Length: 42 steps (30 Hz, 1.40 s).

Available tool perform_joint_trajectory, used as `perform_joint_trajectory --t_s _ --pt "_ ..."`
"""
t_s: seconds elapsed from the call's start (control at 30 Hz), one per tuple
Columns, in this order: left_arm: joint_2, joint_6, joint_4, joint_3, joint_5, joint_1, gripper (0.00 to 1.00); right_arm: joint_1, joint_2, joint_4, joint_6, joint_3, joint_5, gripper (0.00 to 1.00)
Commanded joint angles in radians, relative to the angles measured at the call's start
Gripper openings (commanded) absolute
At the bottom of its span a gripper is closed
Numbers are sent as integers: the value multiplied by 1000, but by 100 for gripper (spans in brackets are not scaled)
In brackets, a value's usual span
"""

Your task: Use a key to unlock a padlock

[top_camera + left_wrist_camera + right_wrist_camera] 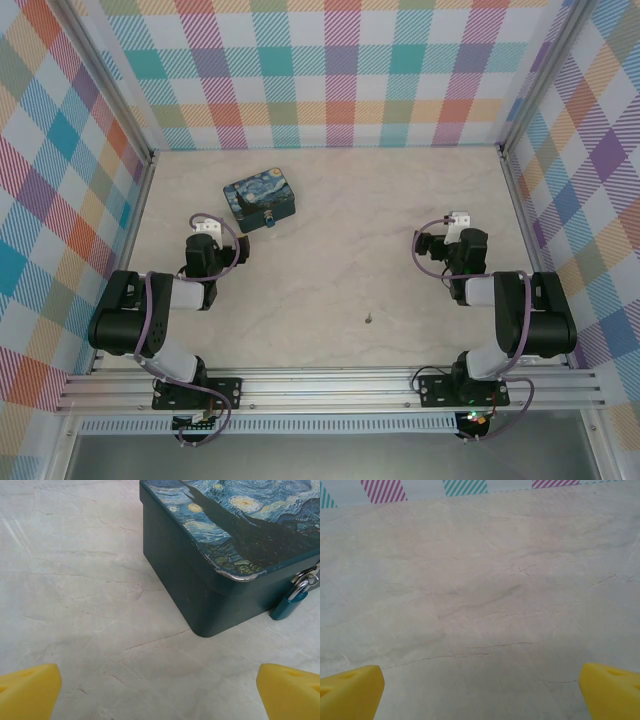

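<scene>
Teal padlock (pixel 289 606) hangs from the hasp of the starry-painted tin box (pixel 210 565); the key (pixel 369 319) lies well apart from the box, nearer the right arm; left gripper (pixel 160 695) just beside the box and right gripper (pixel 480 695) far from it both gape wide, empty; the thin, flat key could likely slip when pinched.

The left arm is folded, elbow drawn back near its base; the left gripper (pixel 206 226) points forward, yellow fingertips (pixel 29 692) wide apart, nothing held. The right arm is folded alike; the right gripper (pixel 457 219) is equally spread, empty.
</scene>
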Motion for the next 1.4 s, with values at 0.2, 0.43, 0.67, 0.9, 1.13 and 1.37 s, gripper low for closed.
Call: perform_joint_trajectory --t_s 0.2,0.43,0.67,0.9,1.13,1.37 --pt "0 -8 16 15 0 10 100 8 2 19 -5 15 0 100" --pt "-2 -14 18 13 -19 10 100 7 2 18 -5 15 0 100" --pt "-23 -35 21 6 -60 9 100 7 -3 26 3 9 11 100" --pt "-338 -80 -320 58 -71 10 100 7 -192 -215 28 47 62 100" --pt "-417 -260 -582 207 125 9 100 7 -388 -675 209 210 -16 100" --pt "-262 -175 -817 447 164 -105 100 33 -450 -988 349 361 -239 100"
